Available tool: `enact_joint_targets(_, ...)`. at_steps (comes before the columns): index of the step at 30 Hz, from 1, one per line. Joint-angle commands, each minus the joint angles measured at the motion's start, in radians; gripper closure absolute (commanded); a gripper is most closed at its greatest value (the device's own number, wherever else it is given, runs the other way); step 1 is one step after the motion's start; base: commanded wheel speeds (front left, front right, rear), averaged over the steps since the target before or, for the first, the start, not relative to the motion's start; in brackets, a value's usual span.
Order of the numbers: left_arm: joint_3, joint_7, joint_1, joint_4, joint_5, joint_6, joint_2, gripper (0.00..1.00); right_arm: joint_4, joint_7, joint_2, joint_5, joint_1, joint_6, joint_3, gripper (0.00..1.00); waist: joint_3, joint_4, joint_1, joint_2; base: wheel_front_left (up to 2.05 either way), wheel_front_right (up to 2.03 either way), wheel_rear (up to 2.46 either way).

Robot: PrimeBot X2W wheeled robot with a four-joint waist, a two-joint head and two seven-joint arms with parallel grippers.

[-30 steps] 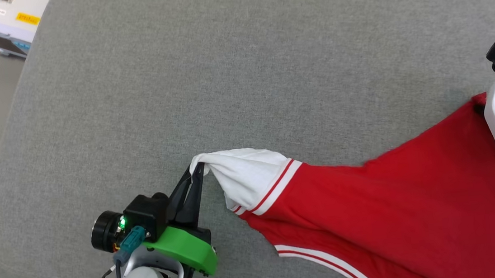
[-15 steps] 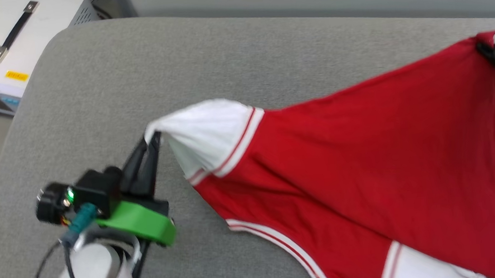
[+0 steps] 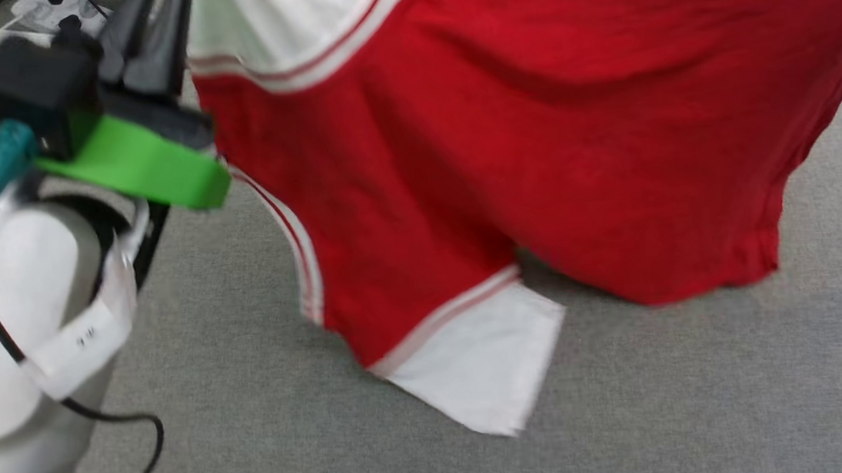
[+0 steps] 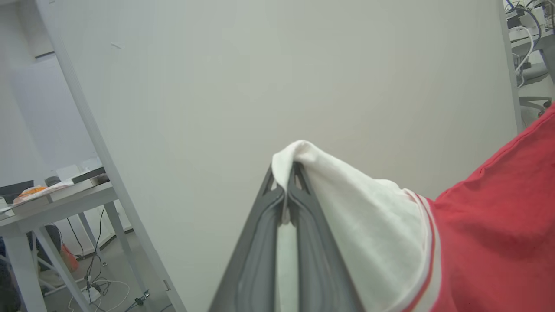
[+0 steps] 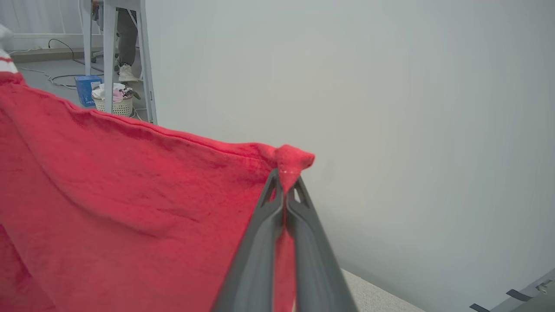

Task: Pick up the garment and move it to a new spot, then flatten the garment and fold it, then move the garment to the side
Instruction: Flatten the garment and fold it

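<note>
The garment [image 3: 534, 125], spread on the grey cushion [image 3: 676, 397] a second ago, is now hung above it, pinched at left by the left gripper [image 4: 285, 182] on a white sleeve and at right by the right gripper [image 5: 284, 184] on a red corner; pick-up judged done, relocation pending.

Both arms high — left pincer [image 4: 285, 173], right pincer [image 5: 285, 178] clamped on garment [image 3: 535, 140].

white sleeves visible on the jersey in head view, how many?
2. The upper sleeve is pinched in the left gripper; the lower sleeve hangs off the garment over the grey surface.
</note>
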Motion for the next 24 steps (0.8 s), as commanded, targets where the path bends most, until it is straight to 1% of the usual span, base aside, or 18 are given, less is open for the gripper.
enact_joint_targets(1,-0.002,0.009,-0.054,0.011,0.012,-0.013,0.0,1.0,-0.017,0.011,0.008,-0.014,-0.017,-0.001,-0.015,1.0,0.004,-0.003,0.0,0.0,0.0,0.0,0.0)
enact_joint_targets(3,-0.01,0.022,-0.123,0.028,0.017,-0.031,-0.009,1.0,-0.033,0.022,0.017,-0.024,-0.038,-0.001,-0.037,1.0,0.013,-0.005,0.0,0.0,0.0,0.0,0.0)
enact_joint_targets(7,-0.035,0.046,-0.262,0.069,0.044,-0.062,-0.024,1.0,-0.047,0.059,0.027,-0.035,-0.105,-0.001,-0.047,1.0,0.052,-0.011,0.0,0.0,0.0,0.0,0.0)
enact_joint_targets(10,-0.047,0.059,-0.363,0.107,0.044,-0.08,-0.043,1.0,-0.03,0.078,0.03,-0.051,-0.181,-0.001,-0.04,1.0,0.097,-0.015,0.0,0.0,0.0,0.0,0.0)
enact_joint_targets(12,-0.056,0.069,-0.442,0.143,0.053,-0.092,-0.046,1.0,-0.002,0.089,0.037,-0.062,-0.25,-0.001,-0.029,1.0,0.136,-0.022,0.0,0.0,0.0,0.0,0.0)
enact_joint_targets(16,-0.074,0.081,-0.611,0.238,0.058,-0.11,-0.057,1.0,0.086,0.097,0.061,-0.083,-0.417,-0.001,0.003,1.0,0.218,-0.036,0.0,0.0,0.0,0.0,0.0)
enact_joint_targets(20,-0.097,0.074,-0.789,0.352,0.059,-0.12,-0.065,1.0,0.197,0.085,0.088,-0.121,-0.609,-0.001,0.061,1.0,0.295,-0.052,0.0,0.0,0.0,0.0,0.0)
enact_joint_targets(24,-0.122,0.048,-0.975,0.473,0.074,-0.123,-0.072,1.0,0.331,0.038,0.123,-0.156,-0.809,-0.001,0.121,1.0,0.354,-0.07,0.0,0.0,0.0,0.0,0.0)
